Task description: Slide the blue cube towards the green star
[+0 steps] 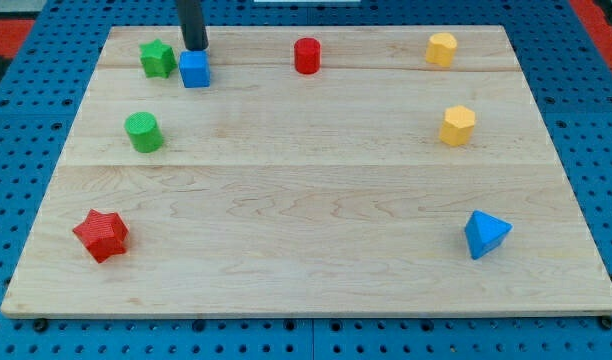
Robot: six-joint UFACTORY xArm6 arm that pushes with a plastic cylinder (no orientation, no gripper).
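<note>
The blue cube [195, 69] sits near the view's top left of the wooden board [306, 200]. The green star [158, 58] lies just to its left, a small gap between them. My tip [195, 47] is at the cube's top edge, right behind it, touching or nearly touching it. The dark rod rises out of the view's top.
A green cylinder [143, 132] stands below the star. A red cylinder [307, 55] is at top centre. Two yellow blocks [441, 48] [458, 125] are at the right. A red star [101, 235] is at bottom left, a blue pyramid-like block [485, 234] at bottom right.
</note>
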